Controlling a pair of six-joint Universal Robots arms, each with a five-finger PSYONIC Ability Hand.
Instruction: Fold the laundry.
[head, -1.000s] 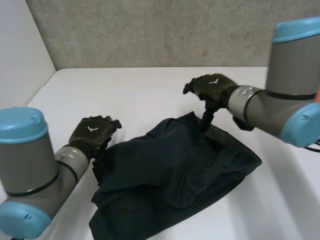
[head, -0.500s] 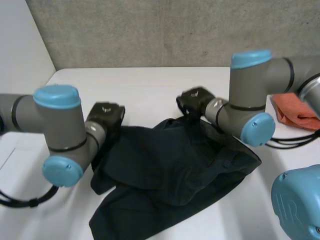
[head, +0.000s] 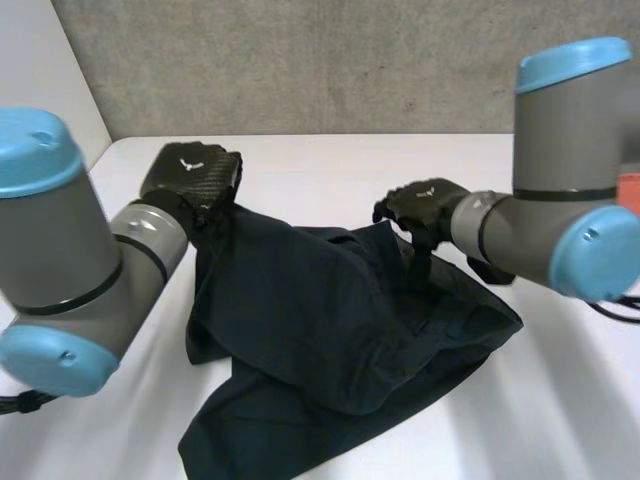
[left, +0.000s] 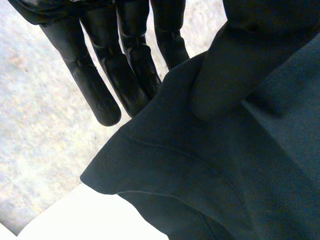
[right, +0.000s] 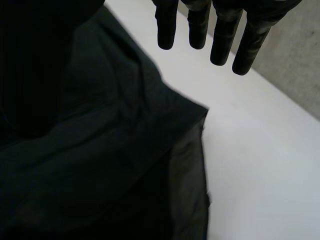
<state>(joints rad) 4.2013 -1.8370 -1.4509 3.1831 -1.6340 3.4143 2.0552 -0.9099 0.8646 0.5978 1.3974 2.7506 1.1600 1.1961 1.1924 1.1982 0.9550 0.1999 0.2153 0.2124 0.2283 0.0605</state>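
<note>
The far-left corner of the dark garment has been raised off the white table by the left hand, which a second ago was held low at the cloth's left edge and is now seen higher and further back. In the left wrist view, the cloth's edge is pinched between straight fingers and the thumb. The right hand has been kept at the garment's far right edge, its fingers straight and spread over bare table, nothing clasped. The rest of the garment is left rumpled mid-table. A spreading-out of the garment is judged to be under way, the lifted corner ready to be pulled outward.
</note>
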